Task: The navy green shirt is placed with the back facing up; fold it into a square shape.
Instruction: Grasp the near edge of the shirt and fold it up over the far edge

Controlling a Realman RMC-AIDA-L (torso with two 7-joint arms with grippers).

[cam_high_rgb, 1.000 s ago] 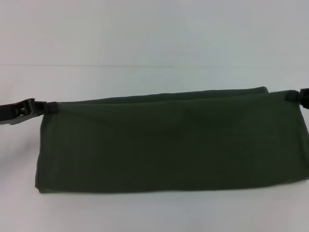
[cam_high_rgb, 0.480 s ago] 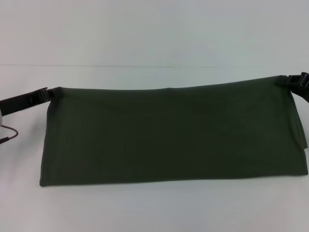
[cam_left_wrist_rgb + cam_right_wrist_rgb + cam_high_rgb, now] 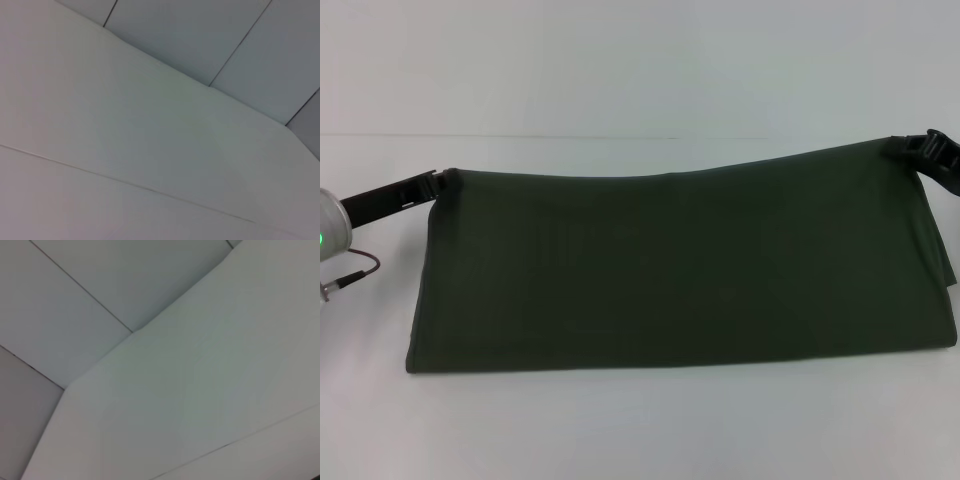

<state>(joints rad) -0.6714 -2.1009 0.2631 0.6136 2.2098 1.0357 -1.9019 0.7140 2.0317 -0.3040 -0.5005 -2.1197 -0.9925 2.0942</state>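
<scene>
The navy green shirt (image 3: 680,270) spans the head view as a wide dark olive band, plain side showing, its lower fold resting on the white table (image 3: 640,430). My left gripper (image 3: 442,179) is shut on the shirt's top left corner. At the top right corner my right gripper (image 3: 905,146) is shut on the cloth and holds it slightly higher than the left. The top edge hangs taut between both. Neither wrist view shows the shirt or any fingers.
The white table runs back to a faint seam (image 3: 520,136) behind the shirt. The wrist views show only pale panels with dark seams (image 3: 235,50). A silver wrist section with a green light (image 3: 330,225) and a cable sits at the left edge.
Both grippers have carried the shirt's top edge away from me, so more cloth is folded over and the back layer seen earlier is now hidden.
</scene>
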